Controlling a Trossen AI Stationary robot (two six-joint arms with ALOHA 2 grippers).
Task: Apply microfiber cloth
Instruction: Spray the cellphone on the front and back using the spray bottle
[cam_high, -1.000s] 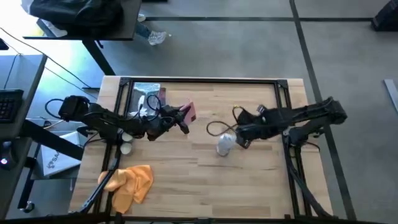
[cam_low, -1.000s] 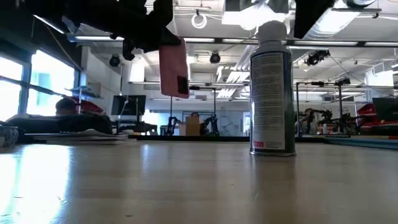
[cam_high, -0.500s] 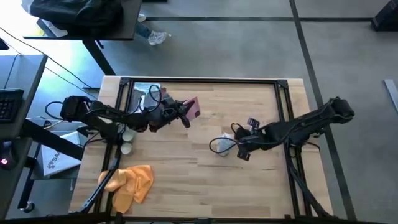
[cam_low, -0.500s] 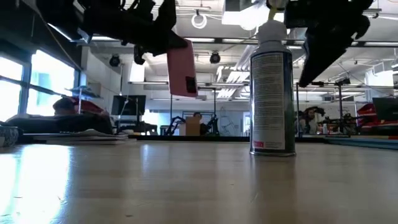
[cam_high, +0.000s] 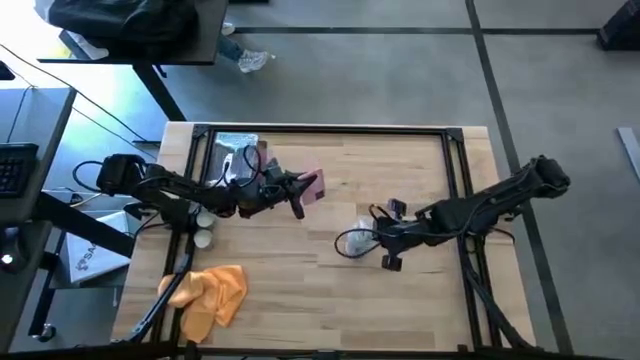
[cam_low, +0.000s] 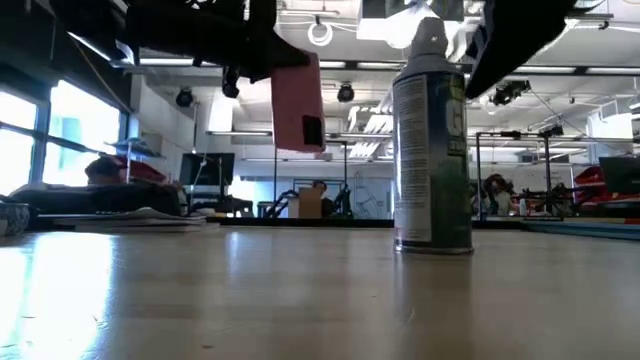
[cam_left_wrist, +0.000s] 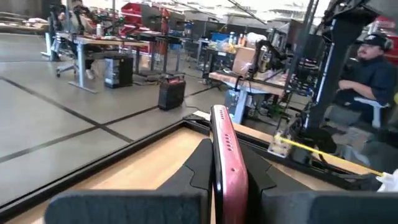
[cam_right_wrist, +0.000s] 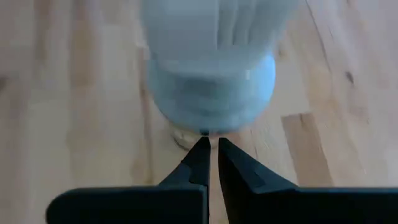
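Observation:
The microfiber cloth (cam_high: 210, 293), orange-yellow, lies crumpled on the table near its near-left corner, touched by no gripper. My left gripper (cam_high: 298, 192) is over the table's left half, shut on a pink phone (cam_high: 313, 185) held in the air (cam_low: 298, 104). A spray can (cam_high: 355, 242) with a white cap stands upright on its base mid-table (cam_low: 432, 150). My right gripper (cam_right_wrist: 210, 144) is shut, and its tips are at the can's top from the table's right. My left gripper pinches the phone between its two fingers, one on each broad face (cam_left_wrist: 219, 163), at the phone's upper end. The phone hangs below the fingers, edge toward the wrist camera, slightly tilted and clear of the table. My right gripper's shut fingertips (cam_right_wrist: 200, 149) are against the can's shoulder (cam_right_wrist: 205, 127), just under the white cap. They slant down from the table's right. The can stands upright on the table.
A silvery packet (cam_high: 236, 150) lies at the table's far left, and small white items (cam_high: 203, 238) sit by the left edge. A thin cable loop (cam_high: 347, 240) hangs by the can. Bare wood (cam_high: 330, 300) spreads along the near side between cloth and right arm.
My right gripper has gone toward the near edge and come down to the can's top. The can has slid a little toward the near edge and stays upright. My left gripper has carried the phone slightly toward the table's right, tipping it.

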